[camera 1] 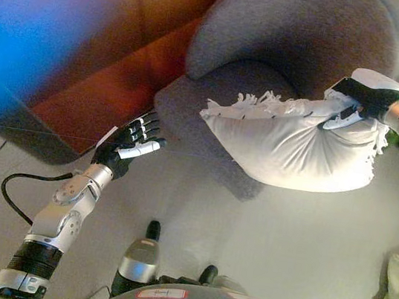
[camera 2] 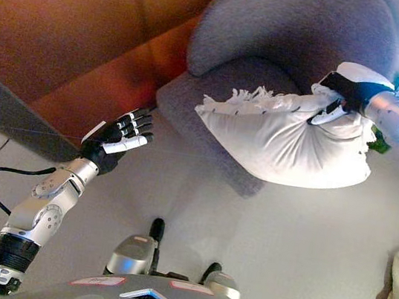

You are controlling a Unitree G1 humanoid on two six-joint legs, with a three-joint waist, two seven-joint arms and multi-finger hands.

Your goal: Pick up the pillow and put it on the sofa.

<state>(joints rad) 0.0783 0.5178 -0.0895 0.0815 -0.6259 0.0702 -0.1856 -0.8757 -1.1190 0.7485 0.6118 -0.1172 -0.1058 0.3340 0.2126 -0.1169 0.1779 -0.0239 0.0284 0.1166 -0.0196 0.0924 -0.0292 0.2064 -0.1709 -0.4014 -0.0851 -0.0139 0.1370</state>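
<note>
One white pillow [camera 1: 290, 144] with a fringed edge is the item being carried; it hangs clear of the floor [camera 1: 275, 244], gathered at its upper right corner, with its bulk sagging down and to the left in front of the grey armchair [camera 1: 290, 43]. The right robot hand [camera 1: 363, 99] is curled round that bunched corner, so the load is borne by a pinch of cloth and not by the body of the pillow. The left robot hand [camera 1: 126, 146] is apart from the pillow, its fingers spread and relaxed, holding nothing, near the front edge of the orange-brown furniture [camera 1: 115, 62]. The step in hand appears to be setting the pillow down on the armchair. To do this well, keep the right robot hand closed firmly on the corner while lowering the pillow onto the armchair seat. A single-corner hold lets the pillow swing, so move slowly. Bringing the open left robot hand under the sagging end would likely steady it. Release only once the bulk rests on the armchair seat.
</note>
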